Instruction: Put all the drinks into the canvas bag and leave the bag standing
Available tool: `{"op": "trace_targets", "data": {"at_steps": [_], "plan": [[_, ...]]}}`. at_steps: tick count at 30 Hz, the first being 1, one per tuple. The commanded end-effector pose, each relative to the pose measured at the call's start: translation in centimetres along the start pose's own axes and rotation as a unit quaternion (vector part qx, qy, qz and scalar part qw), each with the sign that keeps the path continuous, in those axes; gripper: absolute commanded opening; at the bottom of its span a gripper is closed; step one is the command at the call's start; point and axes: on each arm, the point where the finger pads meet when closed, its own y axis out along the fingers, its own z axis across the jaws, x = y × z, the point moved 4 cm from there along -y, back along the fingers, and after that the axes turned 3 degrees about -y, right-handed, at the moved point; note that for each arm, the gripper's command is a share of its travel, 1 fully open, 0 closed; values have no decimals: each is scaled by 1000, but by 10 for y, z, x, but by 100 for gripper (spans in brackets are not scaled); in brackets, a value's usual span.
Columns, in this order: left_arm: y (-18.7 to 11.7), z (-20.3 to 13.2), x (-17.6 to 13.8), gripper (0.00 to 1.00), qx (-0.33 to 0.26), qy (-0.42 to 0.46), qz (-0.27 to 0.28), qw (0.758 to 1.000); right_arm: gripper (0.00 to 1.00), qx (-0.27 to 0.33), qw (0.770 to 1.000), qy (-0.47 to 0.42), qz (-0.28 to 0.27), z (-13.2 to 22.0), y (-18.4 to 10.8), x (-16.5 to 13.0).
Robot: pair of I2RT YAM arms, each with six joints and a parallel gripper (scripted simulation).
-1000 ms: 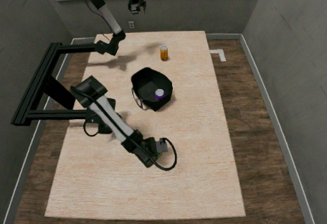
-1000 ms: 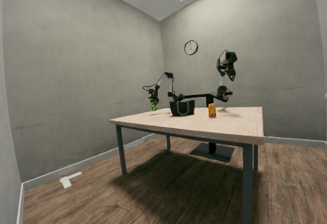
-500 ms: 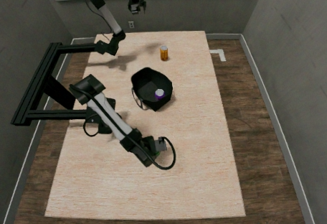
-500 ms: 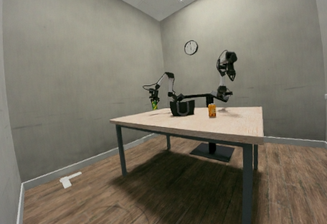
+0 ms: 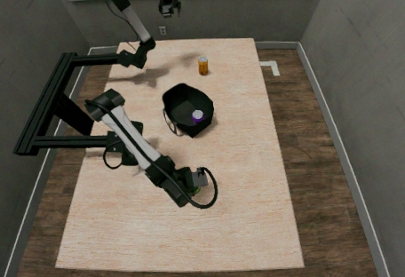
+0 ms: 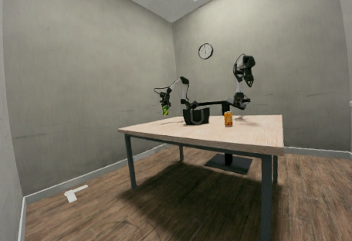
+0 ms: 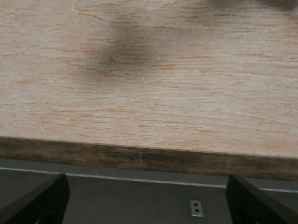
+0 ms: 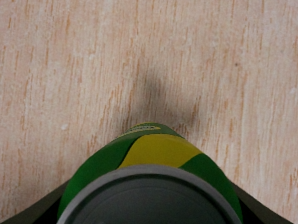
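Observation:
The black canvas bag (image 5: 181,106) (image 6: 188,117) stands mid-table with its walls up and its mouth open. A purple can (image 5: 198,115) with a pale top is inside it; its base is hard to see. An orange can (image 5: 202,66) (image 6: 228,119) stands upright on the table beyond the bag in the top view. My right gripper (image 6: 165,106) (image 8: 149,180) is shut on a green and yellow can (image 6: 165,110) (image 8: 160,150) and holds it above the table, off to the bag's other side. My left gripper (image 5: 173,12) (image 7: 147,183) is open and empty, high above the table's far edge.
The wooden table (image 5: 249,222) (image 6: 247,135) carries the bag and the orange can. A black stand frame (image 5: 33,120) holds both arm bases at the table's side. A bag handle (image 5: 173,130) hangs outside the wall facing the stand. The right forearm reaches over the table.

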Motion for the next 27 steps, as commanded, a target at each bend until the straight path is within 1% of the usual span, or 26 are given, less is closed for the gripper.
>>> {"op": "trace_targets", "data": {"at_steps": [1,8,10,13,15,16,21,23,25,27], "plan": [[-7,-1,0,86,7,-2,4,1000,70,-36,998,-26,-43,-16,-18,24],[-7,-1,0,86,7,-2,4,1000,70,-34,998,-27,-50,-13,-17,27],[-7,-1,0,86,7,-2,4,1000,70,-12,999,-15,-35,1,-4,10],[-7,-1,0,86,7,-2,4,1000,70,-22,999,-21,-43,-4,-10,17],[-7,-1,0,86,7,-2,4,1000,70,-11,999,-15,-35,3,-4,8],[-7,-1,0,86,7,-2,4,1000,70,-20,999,-21,-41,-3,-8,14],[-7,-1,0,86,7,-2,4,1000,70,-24,999,-19,-39,-4,-9,13],[-7,-1,0,86,7,-2,4,1000,70,-19,999,-17,-31,0,-4,5],[-7,-1,0,86,7,-2,4,1000,70,-27,998,-22,-44,-8,-13,20],[-7,-1,0,86,7,-2,4,1000,70,-30,998,-26,-48,-10,-15,23]]}}
